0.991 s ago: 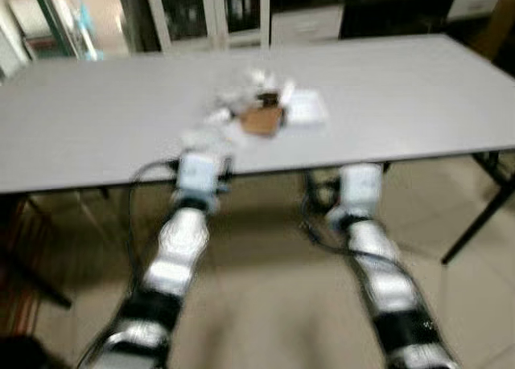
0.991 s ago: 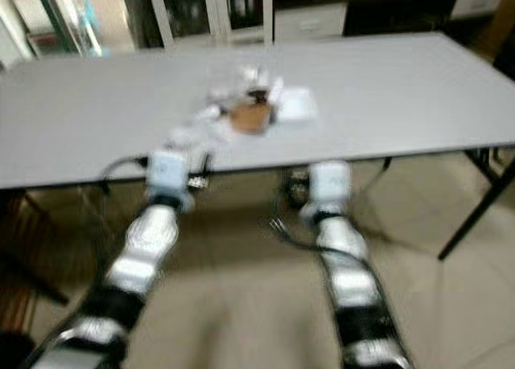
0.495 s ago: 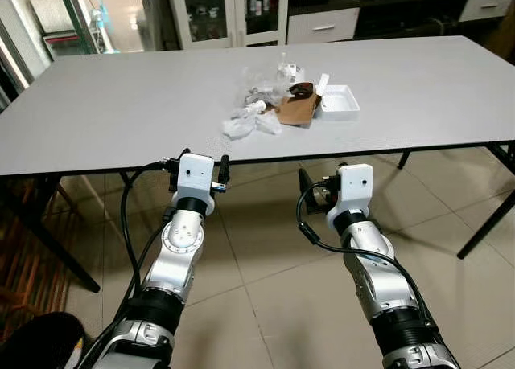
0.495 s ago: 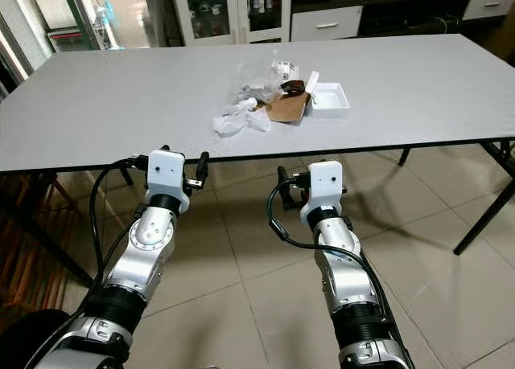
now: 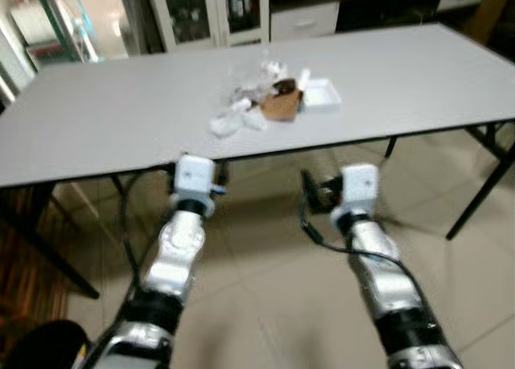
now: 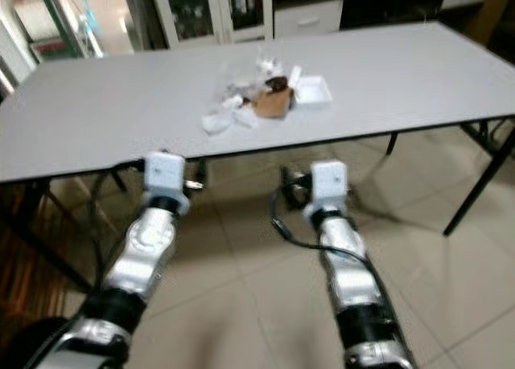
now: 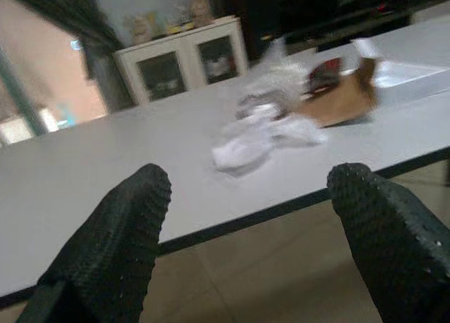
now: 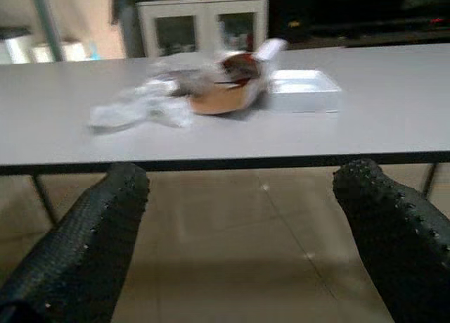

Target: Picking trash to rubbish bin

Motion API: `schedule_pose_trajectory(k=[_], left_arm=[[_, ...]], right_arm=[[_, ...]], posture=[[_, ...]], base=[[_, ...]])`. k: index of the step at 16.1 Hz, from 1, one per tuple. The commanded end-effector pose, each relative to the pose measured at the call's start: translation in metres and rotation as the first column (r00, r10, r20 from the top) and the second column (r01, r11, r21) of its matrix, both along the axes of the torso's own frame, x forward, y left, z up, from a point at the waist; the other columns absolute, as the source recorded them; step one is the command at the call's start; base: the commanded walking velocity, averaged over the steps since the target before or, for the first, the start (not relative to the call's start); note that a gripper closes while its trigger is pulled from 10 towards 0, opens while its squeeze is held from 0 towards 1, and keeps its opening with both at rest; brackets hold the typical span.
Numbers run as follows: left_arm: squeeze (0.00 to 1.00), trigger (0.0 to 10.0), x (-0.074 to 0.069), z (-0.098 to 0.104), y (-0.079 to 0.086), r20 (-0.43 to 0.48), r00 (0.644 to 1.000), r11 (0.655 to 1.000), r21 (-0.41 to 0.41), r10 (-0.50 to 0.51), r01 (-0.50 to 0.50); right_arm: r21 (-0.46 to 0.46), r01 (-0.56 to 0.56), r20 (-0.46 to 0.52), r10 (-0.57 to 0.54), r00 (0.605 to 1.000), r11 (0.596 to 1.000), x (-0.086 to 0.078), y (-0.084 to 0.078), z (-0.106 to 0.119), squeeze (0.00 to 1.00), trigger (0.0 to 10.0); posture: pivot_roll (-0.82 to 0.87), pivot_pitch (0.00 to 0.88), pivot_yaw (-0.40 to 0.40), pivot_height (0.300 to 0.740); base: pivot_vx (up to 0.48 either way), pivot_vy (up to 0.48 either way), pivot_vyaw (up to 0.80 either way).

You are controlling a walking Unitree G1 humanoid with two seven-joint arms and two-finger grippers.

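Nearest the camera, two silver arms reach forward from six o'clock over the beige tiled floor (image 5: 265, 305), each ending in a white wrist block. The left end effector (image 7: 246, 245) and the right end effector (image 8: 239, 238) are both released, their two black, pebble-textured fingers spread wide with nothing between them, held short of the bench edge and a little above its top. In the head views the fingers themselves are blurred and hard to make out near the bench's front edge.

Beyond them stands one long, flat, pale grey bench (image 5: 105, 128) with a thin dark edge and black legs, its right end cut off by the frame. On its top, toward twelve o'clock from the arms and well apart from both end effectors, lies one small heap of trash: crumpled white tissue or wrapping (image 5: 233, 120) nearest the front edge, crinkled clear plastic film (image 7: 278, 84) behind it, one brown cardboard piece (image 5: 280, 105) with something dark (image 8: 239, 64) on it, and one shallow white rectangular tray (image 5: 320, 94) at the heap's three o'clock side. How many separate scraps the heap holds cannot be counted through the blur.

Farthest away, at twelve o'clock, a white cabinet with two glass doors (image 5: 213, 11) stands against the wall.
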State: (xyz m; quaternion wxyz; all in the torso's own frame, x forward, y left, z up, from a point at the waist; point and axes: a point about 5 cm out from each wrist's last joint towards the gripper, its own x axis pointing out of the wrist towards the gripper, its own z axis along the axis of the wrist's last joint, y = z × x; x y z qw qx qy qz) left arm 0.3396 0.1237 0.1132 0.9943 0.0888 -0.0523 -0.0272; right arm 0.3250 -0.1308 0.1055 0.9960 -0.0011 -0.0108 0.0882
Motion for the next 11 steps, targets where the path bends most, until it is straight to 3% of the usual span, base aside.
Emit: schedule_pose_trajectory(k=[1, 11], left_arm=[[0.00, 10.0, 0.0027, 0.0037, 0.0062, 0.008, 1.000, 1.000, 0.016, 0.018, -0.018], [0.00, 10.0, 0.0036, 0.0052, 0.0066, 0.014, 1.000, 1.000, 0.016, 0.018, -0.018]], right_arm=[[0.013, -0.015, 0.004, 0.015, 1.000, 1.000, 0.0010, 0.0062, 0.0025, 0.00, 10.0], [0.012, -0.019, 0.004, 0.019, 1.000, 1.000, 0.0015, 0.0067, 0.0024, 0.00, 10.0]], posture=[[-0.07, 0.015, 0.056, 0.740], [-0.07, 0.000, 0.061, 0.740]], base=[[0.469, 0.000, 0.00], [0.471, 0.000, 0.00]])
